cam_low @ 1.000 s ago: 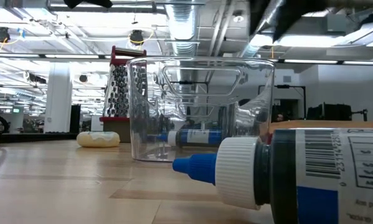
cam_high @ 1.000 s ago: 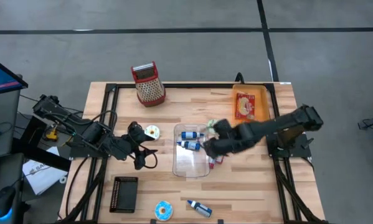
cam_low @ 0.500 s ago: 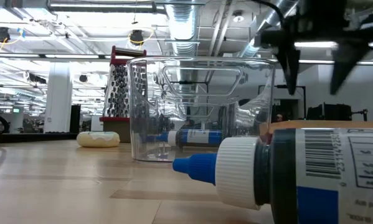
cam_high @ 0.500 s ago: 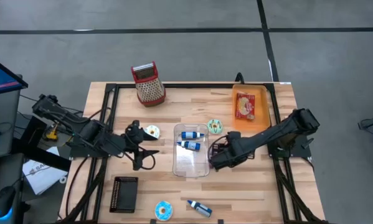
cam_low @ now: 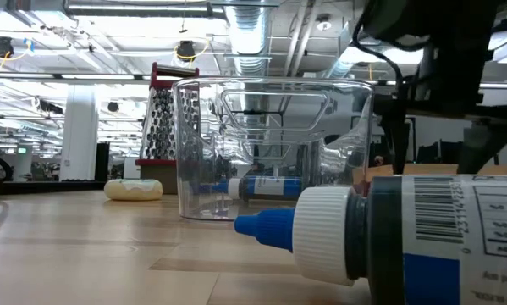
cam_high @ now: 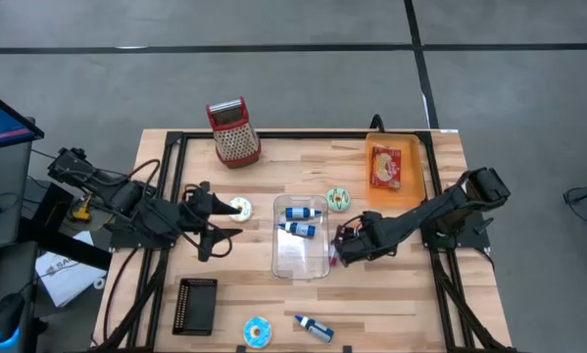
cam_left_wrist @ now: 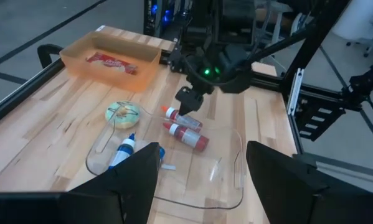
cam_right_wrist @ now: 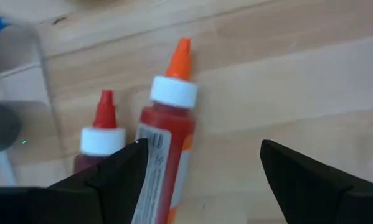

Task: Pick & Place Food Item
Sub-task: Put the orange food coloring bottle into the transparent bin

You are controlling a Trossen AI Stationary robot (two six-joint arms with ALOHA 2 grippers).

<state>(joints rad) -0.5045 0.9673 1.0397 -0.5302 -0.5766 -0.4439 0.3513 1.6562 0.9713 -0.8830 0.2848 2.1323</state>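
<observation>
Two red bottles lie side by side on the table just right of the clear container (cam_high: pixel 301 235): one with an orange tip (cam_right_wrist: pixel 170 124), one with a red tip (cam_right_wrist: pixel 99 143). My right gripper (cam_right_wrist: pixel 205 180) points down over them, open, with the orange-tipped bottle between its fingers; I see no touch. It also shows in the high view (cam_high: pixel 344 250) and the low view (cam_low: pixel 435 152). My left gripper (cam_high: pixel 220 218) hangs open above the table beside a pale donut (cam_high: pixel 239 207). Two blue-capped bottles (cam_high: pixel 300 221) lie inside the container.
A green donut (cam_high: pixel 339 199) lies right of the container's far end. An orange tray (cam_high: pixel 395 165) with a red packet sits far right, a red grater (cam_high: pixel 234 130) at the far edge. A black basket (cam_high: pixel 196 306), a blue donut (cam_high: pixel 258 330) and a blue-capped bottle (cam_high: pixel 313 327) lie near the front.
My right gripper has come down from above the container's right rim toward the two red bottles, shifting toward the table's near and right edges and rolling about its own line. My left gripper has risen.
</observation>
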